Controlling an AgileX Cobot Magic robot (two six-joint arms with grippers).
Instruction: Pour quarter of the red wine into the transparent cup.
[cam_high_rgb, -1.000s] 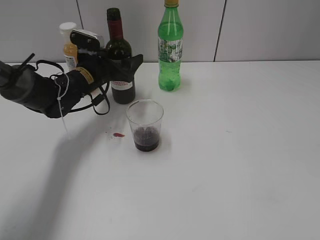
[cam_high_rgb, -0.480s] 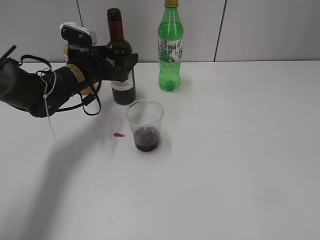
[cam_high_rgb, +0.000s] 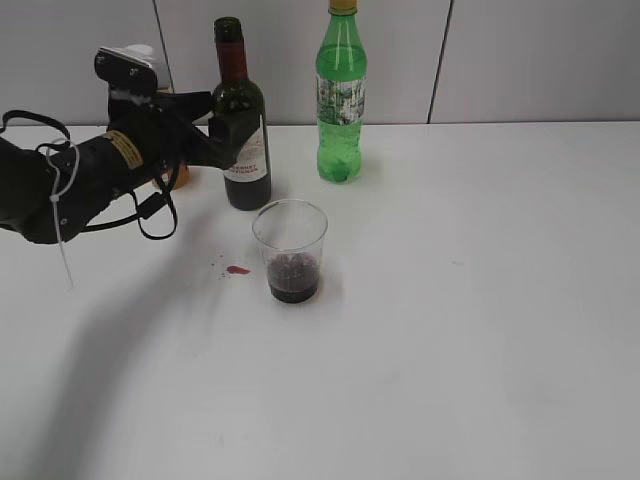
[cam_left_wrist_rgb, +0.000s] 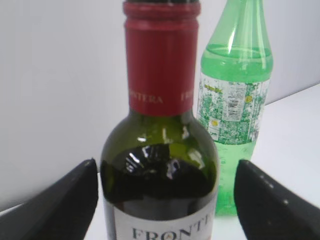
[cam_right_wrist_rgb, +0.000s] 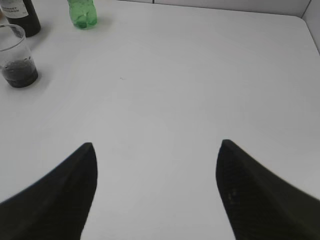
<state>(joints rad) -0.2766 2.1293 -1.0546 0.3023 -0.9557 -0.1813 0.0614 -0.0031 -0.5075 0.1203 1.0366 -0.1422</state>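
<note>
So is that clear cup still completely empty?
No, the transparent cup holds dark red liquid at its bottom, plain in the exterior view.

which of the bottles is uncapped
The red wine, the dark bottle with the maroon neck foil beside the left gripper. Its mouth is open, while the green soda bottle wears a yellow cap.

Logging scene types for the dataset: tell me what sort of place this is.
Probably a lab test bench, not a home or bar: a bare white table against plain grey wall panels, with only a Frontera wine bottle, a green soda bottle, an orange bottle with a white cap and a clear plastic cup set out.
</note>
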